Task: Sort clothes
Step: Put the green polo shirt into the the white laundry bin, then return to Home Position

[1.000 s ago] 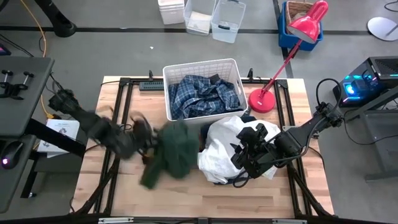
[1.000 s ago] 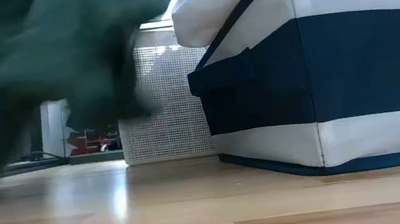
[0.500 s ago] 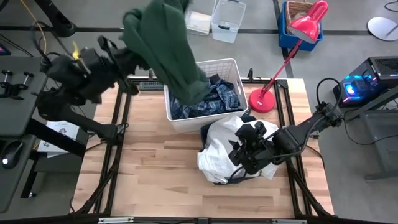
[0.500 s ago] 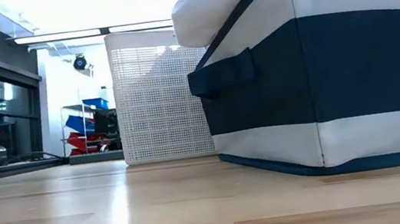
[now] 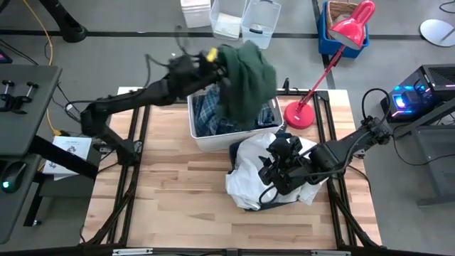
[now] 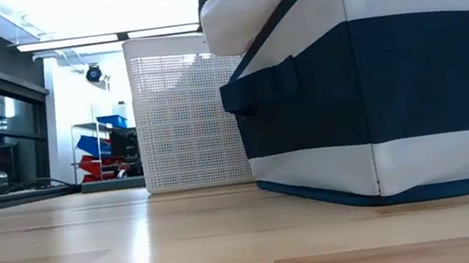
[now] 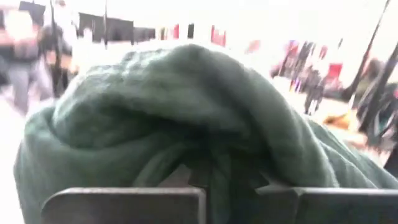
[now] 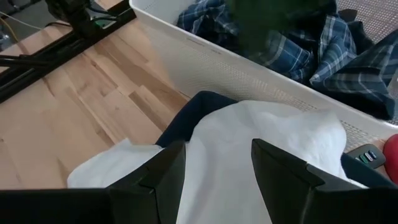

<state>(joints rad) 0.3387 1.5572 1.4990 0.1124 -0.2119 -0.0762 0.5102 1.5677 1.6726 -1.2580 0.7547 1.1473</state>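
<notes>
Sorting scene on a wooden worktop [image 5: 178, 206]. The left end effector [image 5: 213, 60], raised above the rear left corner of the white basket [image 5: 264, 72], is clamped on the green garment [image 5: 249, 78], which hangs from it and drapes down over the basket's middle and right side; in the left wrist view the bunched green cloth [image 7: 186, 124] fills the frame just beyond the two dark fingers [image 7: 124, 205], which close on a fold of it. The plaid shirt [image 5: 206, 117] lies inside the basket, partly covered by the hanging green cloth; the right wrist view shows it [image 8: 298, 50] crumpled against the basket's slatted wall [image 8: 205, 59]. In front of the basket, touching its front wall, stands the navy bin [image 6: 374, 86], heaped with white garments [image 5: 249, 171] that spill over its rim. The right end effector [image 5: 274, 174] hovers low over this white heap, its fingers [image 8: 155, 180] apart with white cloth [image 8: 249, 143] showing between and beyond them, nothing gripped. A red desk lamp [image 5: 334, 53] stands on the worktop at the basket's right. In the low view the bin's navy and white bands fill the right side, with the basket [image 6: 183, 120] behind it.
</notes>
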